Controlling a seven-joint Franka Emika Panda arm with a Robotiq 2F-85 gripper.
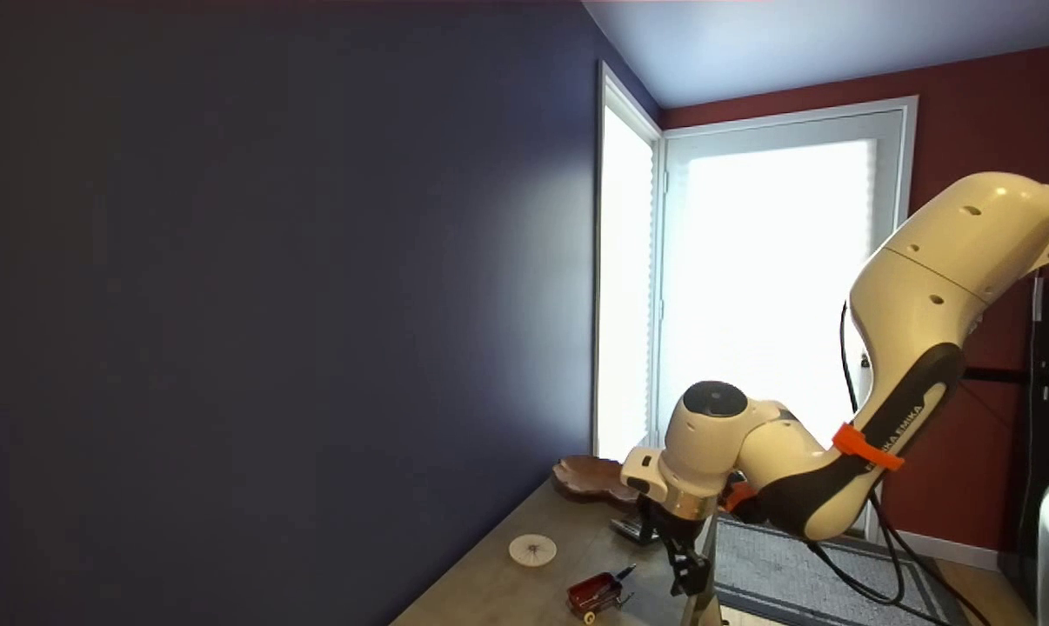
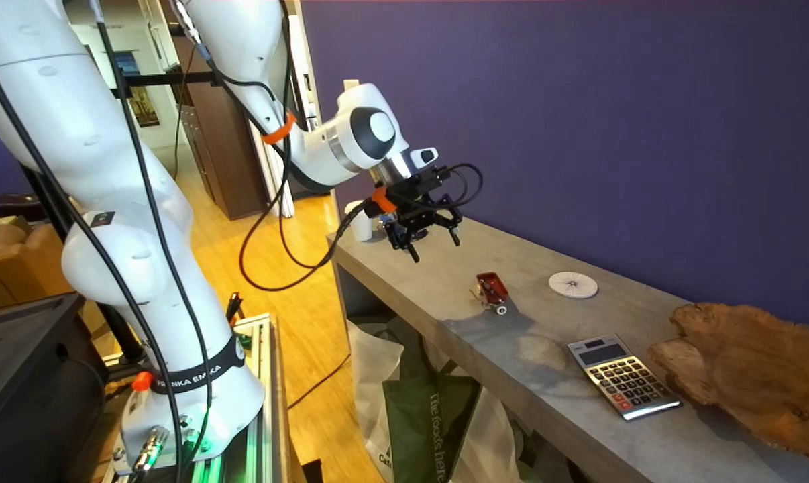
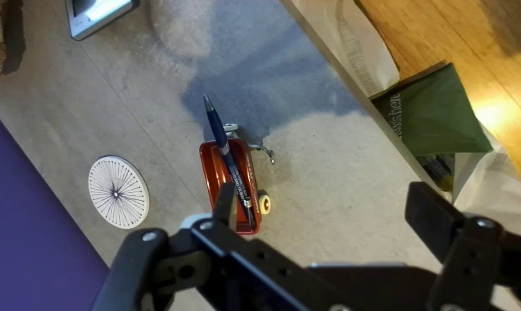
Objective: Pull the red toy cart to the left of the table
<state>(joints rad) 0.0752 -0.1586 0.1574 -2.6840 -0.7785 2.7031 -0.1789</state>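
Note:
The red toy cart (image 3: pixel 215 166) stands on its wheels on the pale table (image 3: pixel 329 172), with a dark blue pen (image 3: pixel 217 127) lying in it. A small metal handle (image 3: pixel 265 150) sticks out at one end of the cart. The cart also shows in both exterior views (image 1: pixel 592 594) (image 2: pixel 492 288). My gripper (image 3: pixel 323 198) is open and empty. It hovers above the table beside the cart, apart from it, as an exterior view shows (image 2: pixel 435 248). In the wrist view one finger overlaps the cart's lower end and hides a little of it.
A white disc (image 2: pixel 573 285) lies beyond the cart toward the purple wall (image 2: pixel 612 134). A calculator (image 2: pixel 622 376) and a brown wooden dish (image 2: pixel 753 376) lie farther along the table. A white cup (image 2: pixel 361 228) stands behind the gripper. Bags (image 2: pixel 431 422) stand below the table's edge.

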